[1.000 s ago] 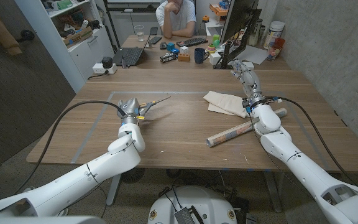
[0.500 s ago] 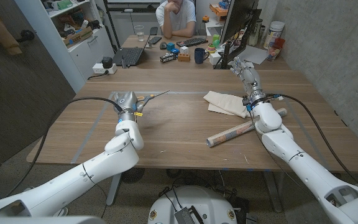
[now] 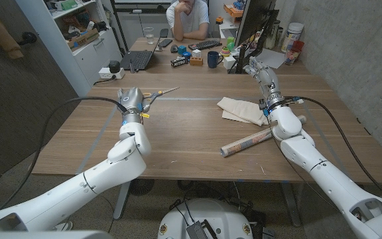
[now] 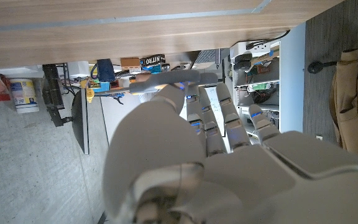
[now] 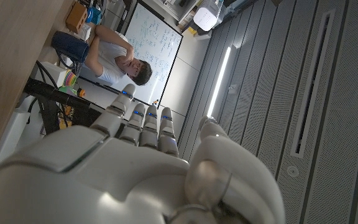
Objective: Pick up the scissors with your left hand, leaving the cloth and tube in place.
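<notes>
Over the wooden table (image 3: 197,143), my left hand (image 3: 132,101) held the scissors (image 3: 159,93) lifted above the left part of the table, by the far tape line. My right hand (image 3: 262,73) hung empty, fingers apart, beyond the cloth (image 3: 239,109) and tube (image 3: 244,143).

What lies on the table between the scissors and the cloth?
Nothing: in the head view the scissors in the left hand and the cloth are separated by bare table.

- We count one pair of scissors (image 3: 159,93).
- One cloth (image 3: 239,109).
- One tube (image 3: 247,142).
- Two robot hands: left hand (image 3: 132,101), right hand (image 3: 262,74).
- One person (image 3: 188,18) behind the table (image 3: 191,143).
</notes>
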